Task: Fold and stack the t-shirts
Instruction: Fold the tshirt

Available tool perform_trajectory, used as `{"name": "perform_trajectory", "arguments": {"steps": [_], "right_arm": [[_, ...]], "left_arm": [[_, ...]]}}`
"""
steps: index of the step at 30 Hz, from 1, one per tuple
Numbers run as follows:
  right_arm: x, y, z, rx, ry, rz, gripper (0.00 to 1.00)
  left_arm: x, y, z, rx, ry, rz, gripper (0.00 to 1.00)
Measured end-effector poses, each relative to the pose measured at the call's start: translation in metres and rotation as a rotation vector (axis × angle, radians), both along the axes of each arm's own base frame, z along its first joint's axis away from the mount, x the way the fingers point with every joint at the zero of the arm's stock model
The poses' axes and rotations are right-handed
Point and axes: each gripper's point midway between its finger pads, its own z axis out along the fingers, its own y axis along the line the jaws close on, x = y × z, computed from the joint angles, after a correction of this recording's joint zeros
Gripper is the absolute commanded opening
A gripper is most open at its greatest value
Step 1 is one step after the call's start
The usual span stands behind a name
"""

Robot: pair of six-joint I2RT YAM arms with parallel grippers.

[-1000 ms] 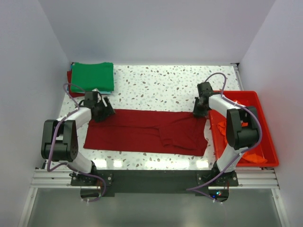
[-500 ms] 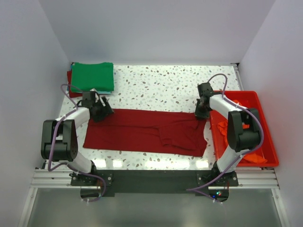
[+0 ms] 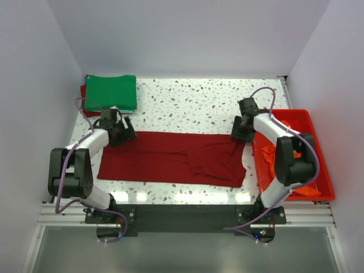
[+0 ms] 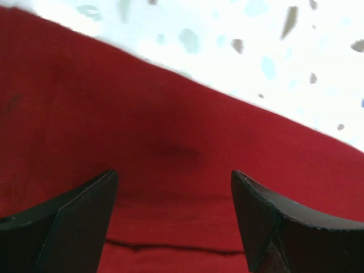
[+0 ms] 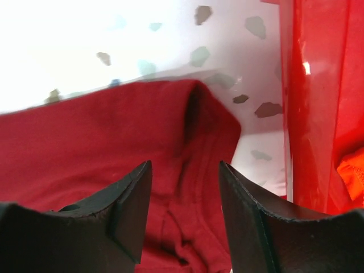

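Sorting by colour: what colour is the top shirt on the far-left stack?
Top shirt: bright green, clearest in top external view.

The black-and-white jointed left arm folds at its elbow and reaches inward, wrist tipped down, its black two-finger left gripper held low with jaws spread wide and nothing between them. Opposite, the matching right arm doubles back from a raised elbow, its black right gripper pointing down, fingers parted and gripping nothing.
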Motion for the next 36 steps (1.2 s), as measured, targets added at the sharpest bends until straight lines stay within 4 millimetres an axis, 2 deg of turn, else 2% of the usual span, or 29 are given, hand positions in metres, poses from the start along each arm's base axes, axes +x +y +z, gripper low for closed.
{"name": "perform_trajectory", "arguments": {"steps": [3,7,9,11,14,20,23,26,28,31,33,36], "right_arm": [[0.001,0.005,0.020,0.036,-0.052,0.012,0.54],[-0.003,0.013,0.057,0.095,-0.146,0.031,0.54],[-0.013,0.017,0.070,0.126,-0.183,0.043,0.54],[-0.027,0.021,0.075,0.152,-0.197,0.054,0.54],[-0.054,0.029,0.068,0.178,-0.165,0.074,0.54],[-0.116,0.048,0.029,0.178,-0.005,0.128,0.51],[-0.143,0.048,0.019,0.179,0.043,0.122,0.49],[-0.160,0.044,0.015,0.184,0.058,0.093,0.48],[-0.167,0.042,0.014,0.190,0.059,0.078,0.48],[-0.174,0.040,0.014,0.195,0.061,0.061,0.48],[-0.175,0.040,0.015,0.199,0.061,0.053,0.48],[-0.175,0.041,0.015,0.203,0.058,0.044,0.48]], "left_arm": [[0.005,-0.019,0.018,0.035,-0.021,-0.069,0.86],[0.022,-0.052,0.062,0.053,-0.135,-0.154,0.86],[0.025,-0.068,0.085,0.055,-0.194,-0.189,0.84],[0.020,-0.087,0.100,0.050,-0.232,-0.229,0.82],[0.002,-0.122,0.108,0.035,-0.244,-0.317,0.76],[-0.061,-0.212,0.097,-0.027,-0.202,-0.564,0.68],[-0.100,-0.258,0.082,-0.073,-0.151,-0.685,0.66],[-0.130,-0.287,0.058,-0.093,-0.074,-0.757,0.62],[-0.149,-0.299,0.035,-0.084,-0.002,-0.789,0.61],[-0.165,-0.303,0.010,-0.054,0.079,-0.804,0.56],[-0.170,-0.302,0.002,-0.041,0.111,-0.797,0.55],[-0.170,-0.302,0.002,-0.043,0.115,-0.782,0.55]]}}
